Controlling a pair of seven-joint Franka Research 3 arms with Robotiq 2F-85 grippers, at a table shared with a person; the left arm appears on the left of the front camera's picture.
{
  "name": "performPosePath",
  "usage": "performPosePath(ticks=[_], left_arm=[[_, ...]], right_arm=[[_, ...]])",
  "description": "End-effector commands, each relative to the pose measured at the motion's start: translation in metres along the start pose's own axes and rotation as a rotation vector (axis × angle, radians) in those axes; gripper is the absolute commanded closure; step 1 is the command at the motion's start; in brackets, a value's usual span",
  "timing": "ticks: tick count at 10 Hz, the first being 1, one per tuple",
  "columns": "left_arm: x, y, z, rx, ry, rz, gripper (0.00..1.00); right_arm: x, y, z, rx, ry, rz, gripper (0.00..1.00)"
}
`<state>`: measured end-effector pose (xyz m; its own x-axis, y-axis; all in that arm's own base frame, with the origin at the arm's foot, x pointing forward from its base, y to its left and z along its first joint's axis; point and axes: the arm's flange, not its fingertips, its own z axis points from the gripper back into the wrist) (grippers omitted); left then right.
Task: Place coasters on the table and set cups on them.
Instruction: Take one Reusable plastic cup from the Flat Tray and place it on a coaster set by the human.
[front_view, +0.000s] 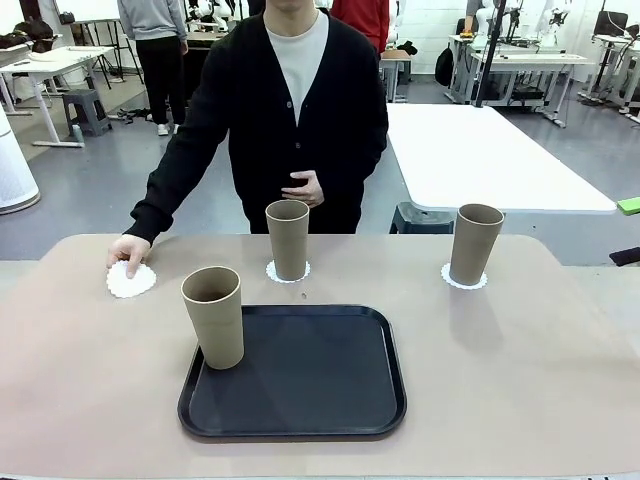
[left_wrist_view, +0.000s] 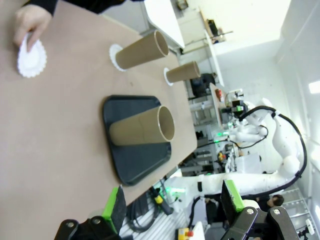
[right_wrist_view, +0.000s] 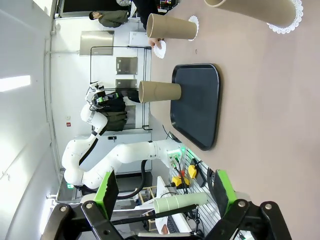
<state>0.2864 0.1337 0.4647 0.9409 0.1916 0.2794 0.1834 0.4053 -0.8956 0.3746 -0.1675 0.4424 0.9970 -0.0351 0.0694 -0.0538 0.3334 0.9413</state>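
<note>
Three tan cups stand upright. One cup (front_view: 213, 316) (left_wrist_view: 142, 131) (right_wrist_view: 160, 91) is on the black tray's (front_view: 310, 385) left side. The middle cup (front_view: 288, 238) (left_wrist_view: 142, 50) rests on a white coaster (front_view: 288, 272). The right cup (front_view: 474, 243) (left_wrist_view: 182, 72) rests on another coaster (front_view: 464, 280) (right_wrist_view: 292, 20). The person's hand (front_view: 127, 250) presses a third coaster (front_view: 131, 281) (left_wrist_view: 31, 57) flat on the table (front_view: 520, 370) at the far left. My left gripper (left_wrist_view: 172, 205) and right gripper (right_wrist_view: 165, 192) are open, empty and well away from the cups.
The tray (left_wrist_view: 135, 160) (right_wrist_view: 197, 105) lies in the table's near middle. The person stands at the far edge, the other hand held at the waist. A white table (front_view: 480, 150) stands behind on the right.
</note>
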Motion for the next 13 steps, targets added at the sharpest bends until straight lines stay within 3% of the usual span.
performPosePath(ticks=[1,8,9,11,13], left_arm=[[-0.001,-0.001,0.001,-0.009,-0.005,-0.008,0.0],[0.0,0.0,0.0,0.0,0.0,0.0,0.0],[0.028,-0.008,0.002,0.039,-0.016,-0.224,0.0],[0.083,-0.044,-0.003,0.062,0.084,-0.408,0.0],[0.129,-0.069,-0.023,0.204,0.127,-0.638,0.0]], right_arm=[[0.002,0.0,0.0,-0.001,0.002,0.008,0.0],[0.002,0.0,0.0,-0.001,0.002,0.008,0.0],[0.002,0.0,0.0,-0.001,0.002,0.008,0.0],[0.002,0.0,0.0,-0.001,0.002,0.008,0.0],[0.002,0.0,0.0,-0.001,0.002,0.008,0.0]])
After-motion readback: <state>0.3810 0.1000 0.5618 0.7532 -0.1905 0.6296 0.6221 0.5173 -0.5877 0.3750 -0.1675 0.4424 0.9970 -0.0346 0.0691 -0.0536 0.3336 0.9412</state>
